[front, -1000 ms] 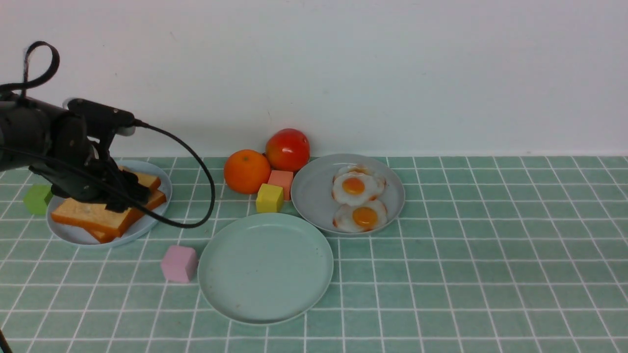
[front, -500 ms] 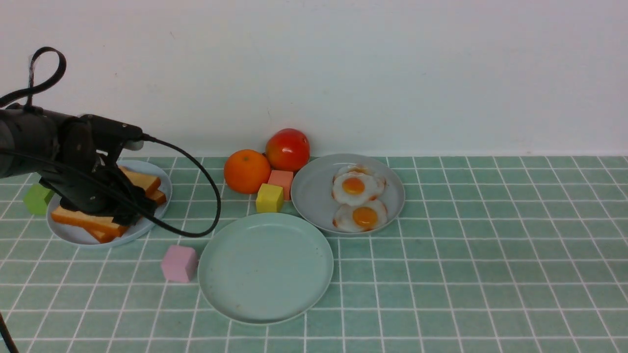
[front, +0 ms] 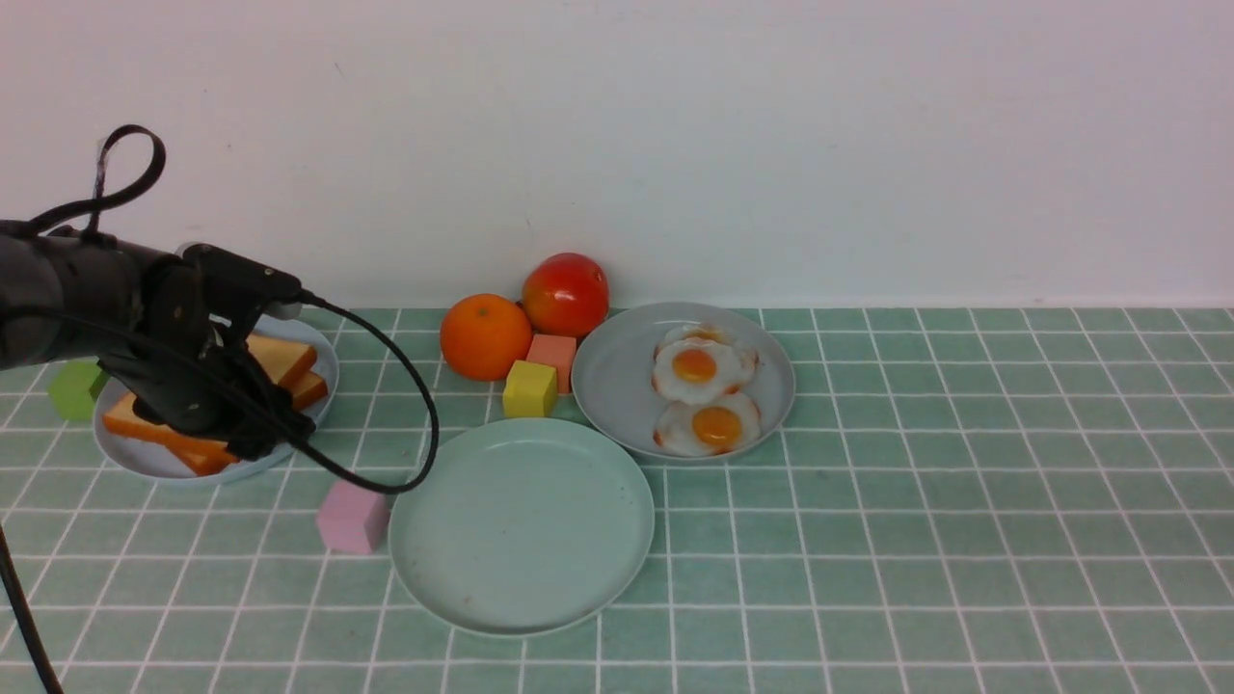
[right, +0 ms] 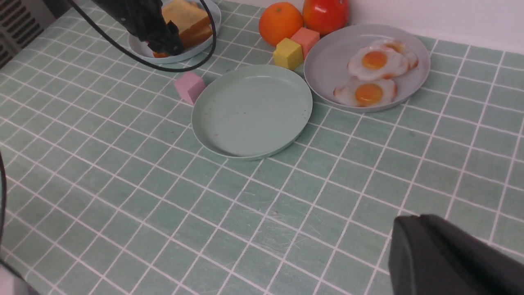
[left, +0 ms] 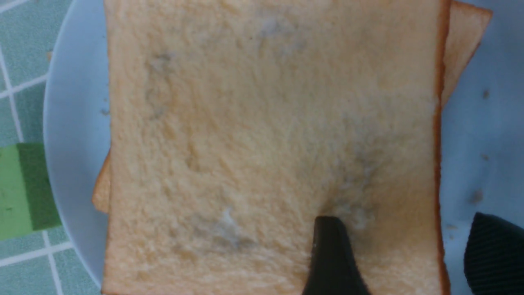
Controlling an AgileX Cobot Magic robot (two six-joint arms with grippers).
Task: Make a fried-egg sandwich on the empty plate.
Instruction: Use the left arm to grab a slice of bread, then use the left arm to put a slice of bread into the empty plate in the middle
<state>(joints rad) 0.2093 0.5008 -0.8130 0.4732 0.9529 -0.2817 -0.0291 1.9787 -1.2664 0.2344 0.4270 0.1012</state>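
- The right claw (right: 450,258) shows only as a dark lump in its own camera, above the desk (front: 964,540); I cannot tell whether it is spread or pressed together.
- Nearest the front edge, about midway along, sits the empty plate (front: 522,525), with nothing on it.
- A pink cube (front: 353,518) stands just beside its left rim.
- Toward the left edge, a pale blue plate (front: 313,386) carries the stacked toast slices (front: 284,359). The left claw (front: 265,432) is down on them, spread: one finger (left: 331,254) rests on the top slice, the other is past its crust, over the plate.
- A green cube (front: 75,390) is at that plate's left.
- Farther back, right of centre, a grey plate (front: 617,376) holds the fried eggs (front: 696,366).
- A yellow cube (front: 529,389) and a salmon cube (front: 552,351) lie between that plate and an orange (front: 485,336).
- A tomato (front: 565,293) sits at the far edge.
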